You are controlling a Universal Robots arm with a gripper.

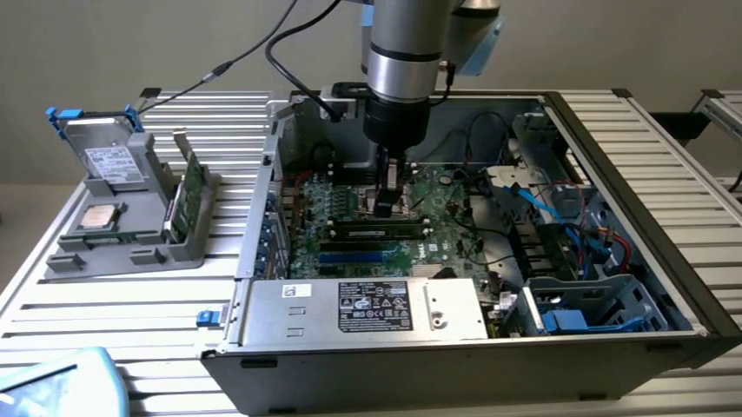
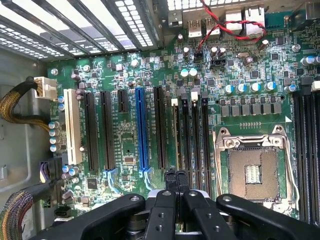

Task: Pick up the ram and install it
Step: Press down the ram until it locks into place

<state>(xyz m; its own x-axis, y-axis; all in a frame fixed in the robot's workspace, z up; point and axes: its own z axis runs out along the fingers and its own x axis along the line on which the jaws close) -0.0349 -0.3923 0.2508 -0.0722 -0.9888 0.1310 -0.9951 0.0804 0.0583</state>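
Above the green motherboard [image 2: 130,145], the closed black gripper [image 2: 175,181] presses the thin ram [image 1: 377,231]

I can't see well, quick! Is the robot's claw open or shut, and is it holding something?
Gripper: shut, down over the motherboard's memory slots; it holds nothing.

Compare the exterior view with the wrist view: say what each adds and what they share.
The exterior view adds the open computer case, its labelled power supply, and a grey tray beside the case holding a silver processor chip and an upright green card. The wrist view adds the empty processor socket and twisted red-black wires. Both show the green motherboard and the shut end effector over the black memory slots.
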